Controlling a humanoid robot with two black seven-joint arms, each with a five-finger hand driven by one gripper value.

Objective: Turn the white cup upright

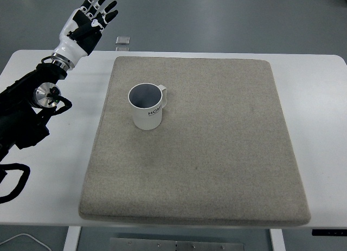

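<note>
One white cup (146, 106) upright on grey mat (195, 142), mouth up. Left hand (92, 17) released, fingers spread, well apart. Risk: toppling cup if hand returns carelessly.

Left arm, black, entering from the picture's left edge, angled up toward the upper right, silver wrist joint, white-and-black left hand (89, 19) raised, fingers (100, 0) extended and slightly spread, holding nothing

The cup (146, 106) stands upright on the mat's (217, 153) left part, mat on the table (314, 88).
</note>
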